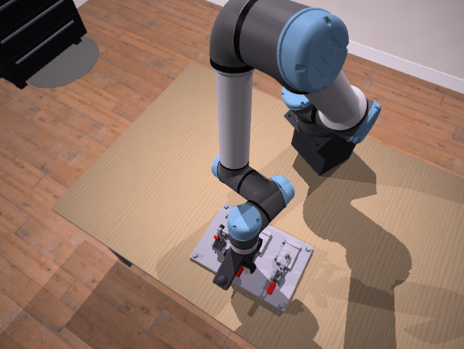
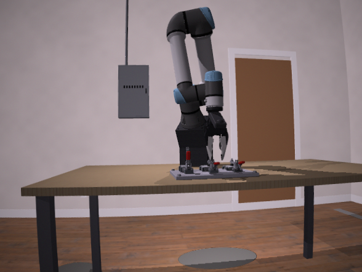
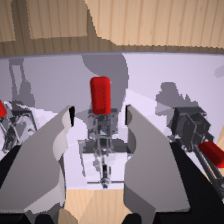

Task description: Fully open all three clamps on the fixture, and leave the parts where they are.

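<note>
The fixture [image 2: 213, 174] is a grey plate lying flat on the wooden worktop [image 2: 123, 180], toward its front edge, and it carries three clamps with red handles in a row.

In the exterior view the clamp at the 9 o'clock end [image 2: 188, 161] has its handle standing upright. The middle clamp [image 2: 213, 166] and the clamp at the 3 o'clock end [image 2: 236, 164] have their handles lying low and roughly level, pointing toward 3 o'clock.

In the wrist view the middle clamp's handle [image 3: 100, 95] sits at 12 o'clock from its metal linkage, centred in the gap between the jaws. A second red handle [image 3: 2, 108] shows at the 9 o'clock edge, and a third [image 3: 212, 152] at the 3 o'clock edge beside a dark clamp body [image 3: 189, 127].

The gripper [image 2: 216, 148] hangs straight down over the middle clamp, its tips just above the clamp and not touching it in the exterior view. The jaws are partly parted and hold nothing; the clamp lies below and between them.

From the top view, the arm [image 1: 234, 118] reaches from its black base block [image 1: 321, 150], at 1 o'clock from the fixture, and the blue-capped wrist [image 1: 244, 223] covers the plate's middle. The pale parts on the plate are only partly visible [image 1: 285, 253] beside the wrist.

A grey wall box [image 2: 133, 91] hangs at 10 o'clock from the fixture, and a brown door [image 2: 263, 123] stands behind at 3 o'clock.
</note>
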Tool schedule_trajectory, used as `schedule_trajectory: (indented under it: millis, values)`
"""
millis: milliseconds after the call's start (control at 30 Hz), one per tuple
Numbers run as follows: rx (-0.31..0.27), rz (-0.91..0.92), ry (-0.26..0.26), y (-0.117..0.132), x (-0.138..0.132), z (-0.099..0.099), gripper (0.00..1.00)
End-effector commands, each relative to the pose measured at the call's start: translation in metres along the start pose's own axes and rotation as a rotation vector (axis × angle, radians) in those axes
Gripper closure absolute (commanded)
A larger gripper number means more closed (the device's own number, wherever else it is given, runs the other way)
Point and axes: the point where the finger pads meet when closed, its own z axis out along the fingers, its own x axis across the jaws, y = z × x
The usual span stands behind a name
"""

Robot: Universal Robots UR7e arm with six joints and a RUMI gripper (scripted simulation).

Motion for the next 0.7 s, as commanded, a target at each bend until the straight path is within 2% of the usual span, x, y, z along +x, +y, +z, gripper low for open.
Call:
schedule_trajectory:
  millis: [0, 400, 667]
  values:
    - [0.005, 0.001, 0.001, -0.002, 0.001, -0.001, 0.72]
    - [0.004, 0.001, 0.001, -0.002, 0.001, 0.000, 0.72]
    - [0.005, 0.002, 0.001, -0.004, 0.002, 0.012, 0.72]
